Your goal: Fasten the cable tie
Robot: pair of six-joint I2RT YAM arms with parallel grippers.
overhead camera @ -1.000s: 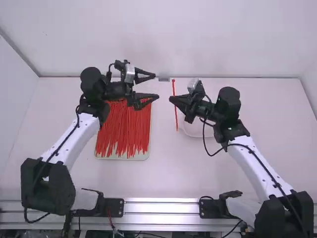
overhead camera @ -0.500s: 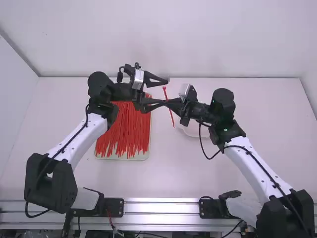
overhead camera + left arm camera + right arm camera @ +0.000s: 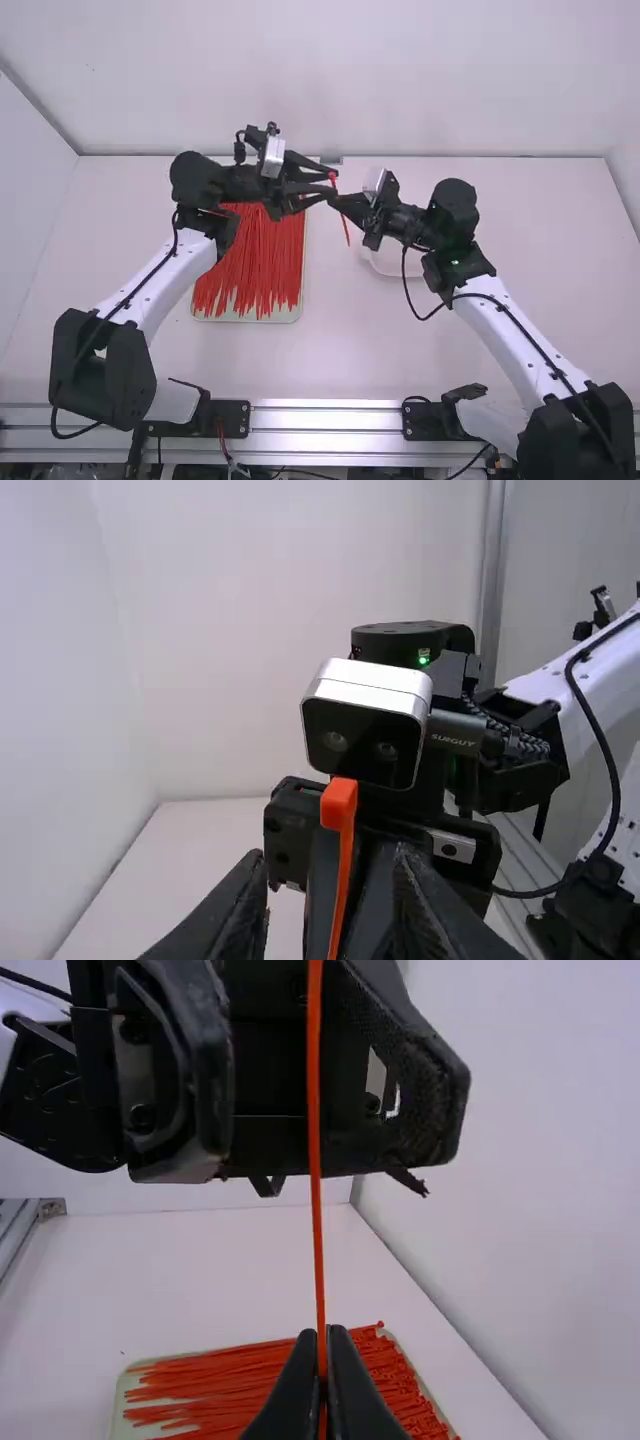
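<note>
A single red cable tie (image 3: 340,212) is held in the air over the table's middle. My right gripper (image 3: 346,205) is shut on its strap, and the right wrist view has the strap (image 3: 316,1160) rising straight from the closed fingers (image 3: 300,1380). The tie's head (image 3: 340,798) points up. My left gripper (image 3: 325,186) is open, with one finger (image 3: 245,910) on each side of the strap, not touching it. Face to face with it stands the right gripper (image 3: 370,830). The left gripper (image 3: 250,1070) looms just behind the strap.
A pale tray (image 3: 250,316) holding many loose red ties (image 3: 250,260) lies below the left arm; the ties (image 3: 250,1390) are also under the grippers. A clear shallow dish (image 3: 392,264) sits right of the middle. Open white table lies to the right and front.
The left gripper has swung right and now brackets the tie's head. The right gripper has come left and tilted the tie toward it.
</note>
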